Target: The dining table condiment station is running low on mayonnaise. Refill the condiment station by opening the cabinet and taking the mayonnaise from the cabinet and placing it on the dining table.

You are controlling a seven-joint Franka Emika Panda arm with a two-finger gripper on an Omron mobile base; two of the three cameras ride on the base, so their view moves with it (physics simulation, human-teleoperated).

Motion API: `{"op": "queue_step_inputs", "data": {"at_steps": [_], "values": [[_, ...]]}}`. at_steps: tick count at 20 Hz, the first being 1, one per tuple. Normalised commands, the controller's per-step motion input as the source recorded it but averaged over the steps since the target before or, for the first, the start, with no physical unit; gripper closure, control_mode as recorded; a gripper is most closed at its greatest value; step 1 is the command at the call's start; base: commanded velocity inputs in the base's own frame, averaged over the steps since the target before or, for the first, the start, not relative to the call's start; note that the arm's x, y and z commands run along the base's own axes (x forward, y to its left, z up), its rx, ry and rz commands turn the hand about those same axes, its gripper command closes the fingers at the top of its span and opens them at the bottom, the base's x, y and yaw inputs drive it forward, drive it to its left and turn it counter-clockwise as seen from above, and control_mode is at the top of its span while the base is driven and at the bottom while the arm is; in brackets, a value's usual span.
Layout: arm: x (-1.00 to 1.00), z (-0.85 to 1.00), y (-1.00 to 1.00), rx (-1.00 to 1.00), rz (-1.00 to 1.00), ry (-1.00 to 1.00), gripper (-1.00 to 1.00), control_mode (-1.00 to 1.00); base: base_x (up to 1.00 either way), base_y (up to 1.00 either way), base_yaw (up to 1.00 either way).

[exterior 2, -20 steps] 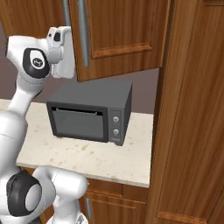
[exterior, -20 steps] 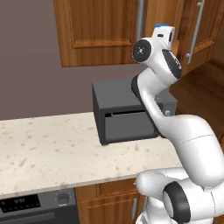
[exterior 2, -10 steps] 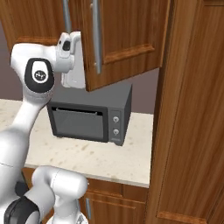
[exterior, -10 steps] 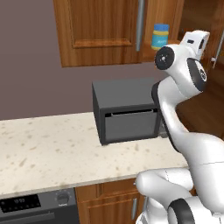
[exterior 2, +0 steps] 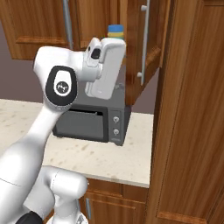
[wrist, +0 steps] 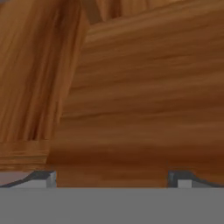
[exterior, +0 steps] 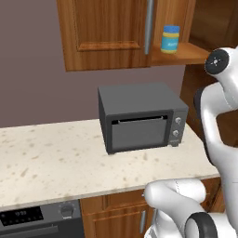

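Behind the wide-open, empty pincer [wrist: 112, 178], the mayonnaise [exterior: 170, 39] on the cabinet [exterior: 111, 35] shelf.

Dull mauve-grey wall [exterior: 32, 69] at 9 o'clock behind a beige speckled stone tabletop [exterior: 51, 162]. Dark grey boxy toaster oven [exterior: 139, 118] stands on it at centre. Tall reddish-brown wood panel [exterior 2: 192, 109] at 3 o'clock. Black stove control panel with knob [exterior: 39, 216] at 7 o'clock, brown base cabinet front [exterior: 123, 211] beside it.
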Motion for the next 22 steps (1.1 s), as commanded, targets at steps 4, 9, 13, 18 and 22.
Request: {"op": "queue_step_inputs", "data": {"at_steps": [4, 9, 13, 18, 22], "values": [[-0.39, 0.0, -0.46, 0.03, -0.05, -0.04, -1.0, -1.0, 0.0, 0.0, 0.0], [-0.14, 0.0, 0.27, 0.0, 0.0, -0.05, -1.0, -1.0, 0.0, 0.0, 0.0], [0.0, 0.0, 1.0, 0.0, -0.02, -0.16, -1.0, -1.0, 0.0, 0.0, 0.0], [0.07, 0.0, 1.0, 0.03, -0.02, -0.26, -1.0, -1.0, 0.0, 0.0, 0.0], [0.15, 0.0, 0.98, 0.2, 0.01, -0.3, -1.0, -1.0, 0.0, 0.0, 0.0]]}}
